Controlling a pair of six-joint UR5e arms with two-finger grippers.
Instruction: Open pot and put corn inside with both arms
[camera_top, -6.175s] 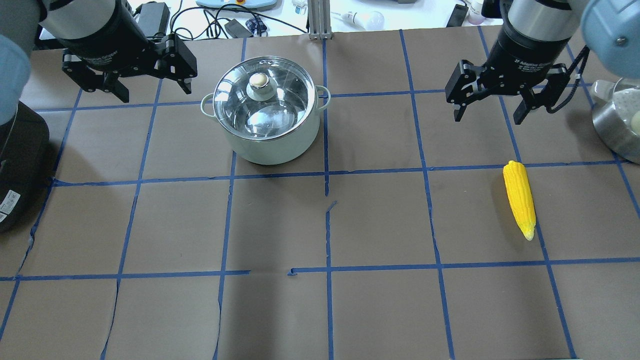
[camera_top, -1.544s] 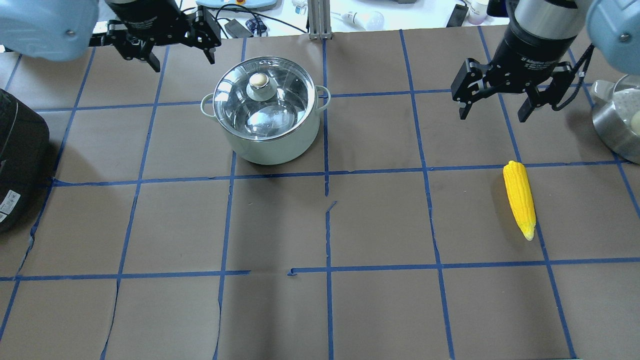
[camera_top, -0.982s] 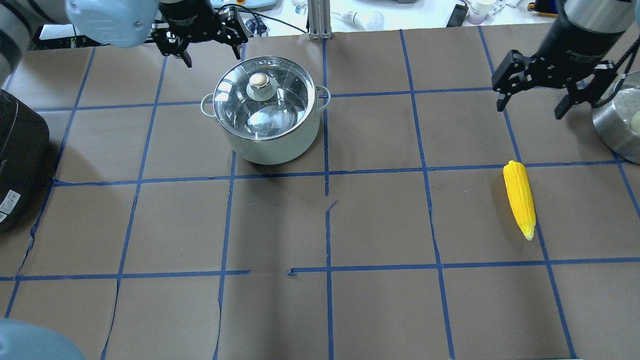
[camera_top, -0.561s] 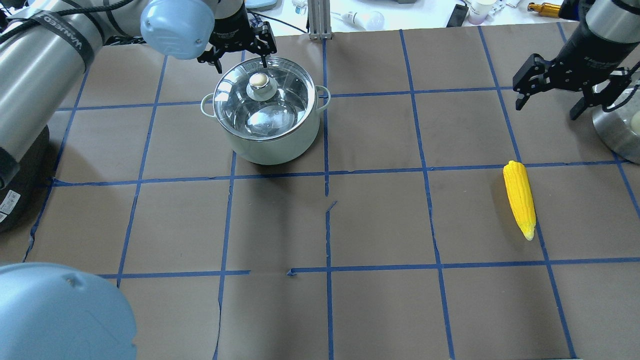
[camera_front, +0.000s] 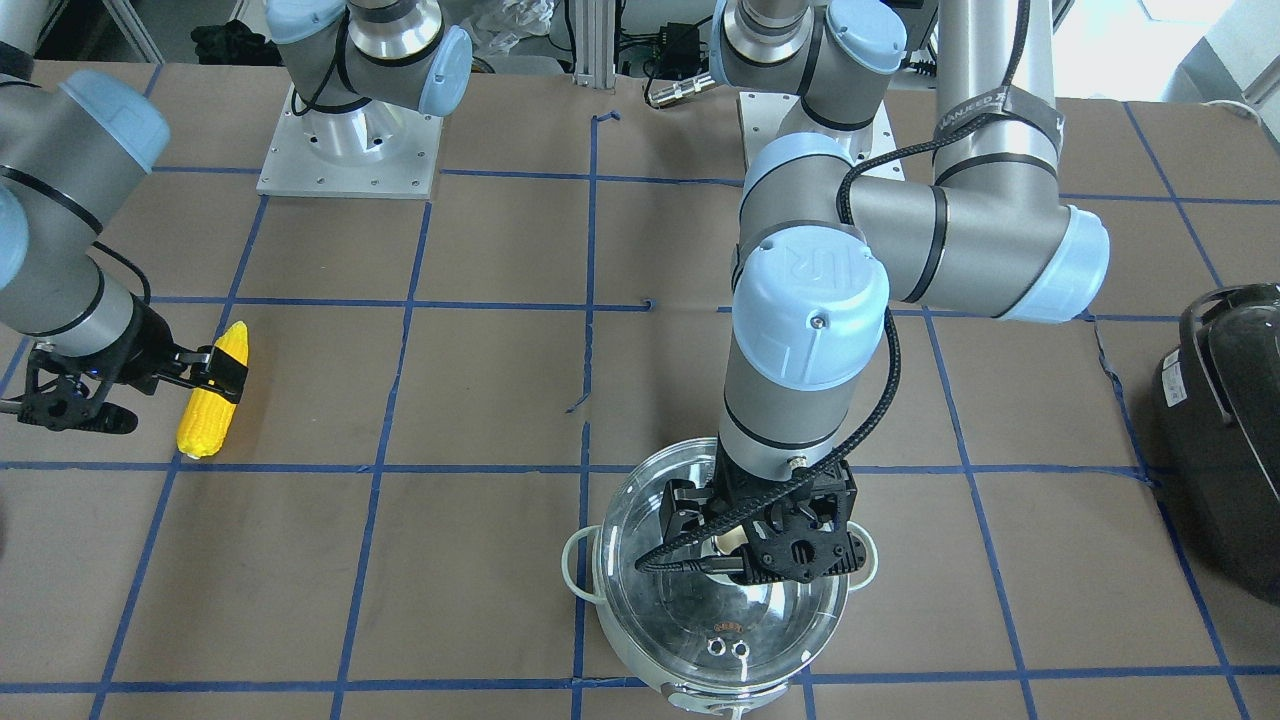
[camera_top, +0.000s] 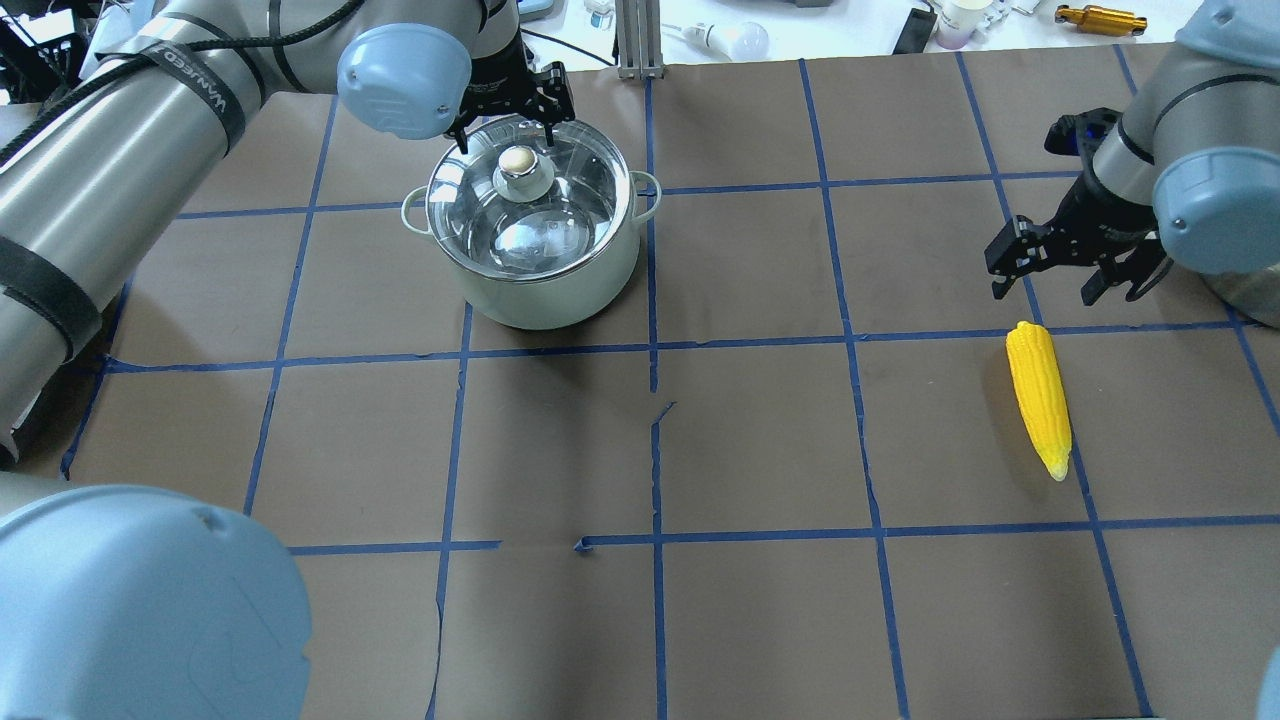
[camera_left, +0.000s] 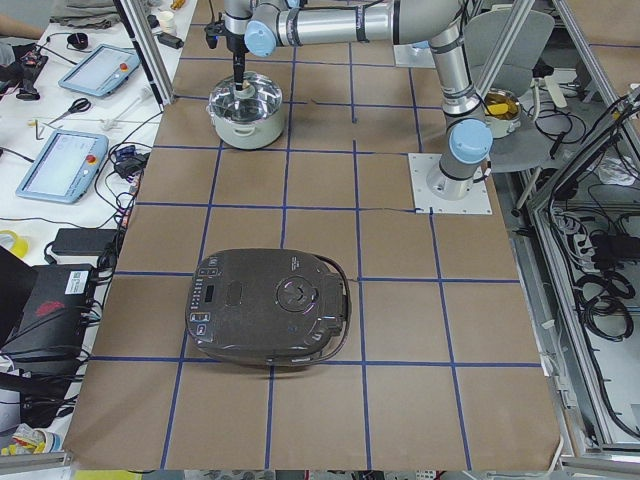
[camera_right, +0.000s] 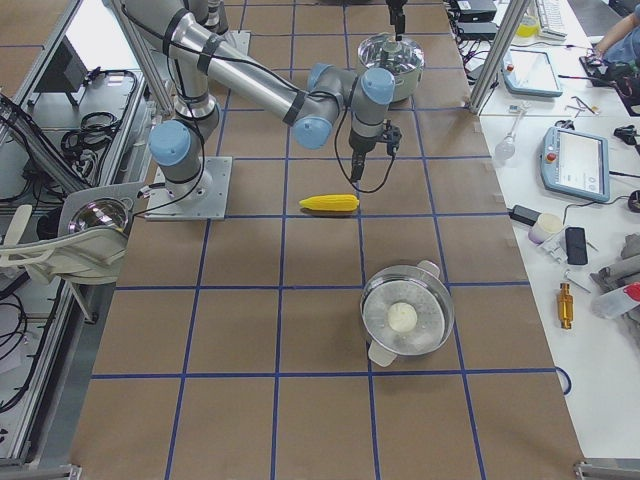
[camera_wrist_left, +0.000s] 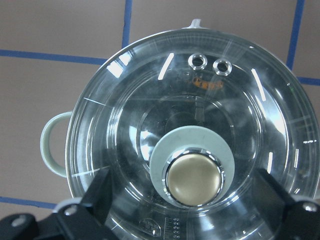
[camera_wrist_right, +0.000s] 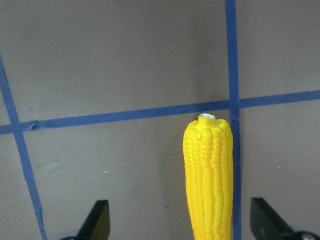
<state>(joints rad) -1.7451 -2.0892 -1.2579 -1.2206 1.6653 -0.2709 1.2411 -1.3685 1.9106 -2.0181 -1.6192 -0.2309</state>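
The pot (camera_top: 540, 270) stands at the back left with its glass lid on and the round knob (camera_top: 518, 160) on top. My left gripper (camera_top: 505, 132) is open and hangs just above the lid. In the left wrist view its fingers (camera_wrist_left: 100, 192) stand either side of the knob (camera_wrist_left: 194, 179), apart from it. The yellow corn (camera_top: 1038, 398) lies flat on the right. My right gripper (camera_top: 1047, 290) is open above the corn's blunt end, and the right wrist view shows the corn (camera_wrist_right: 209, 175) between its fingers (camera_wrist_right: 97, 220), untouched.
A black rounded appliance (camera_left: 268, 305) sits at the table's end on my left. A second steel pot without a lid (camera_right: 405, 318) stands on my right, beyond the corn. Blue tape lines mark a grid on the brown table cover (camera_top: 760, 440).
My left gripper has moved right from the back left corner to above the lid knob. My right gripper has swung right, then come down toward the corn's blunt end. Both stay open.
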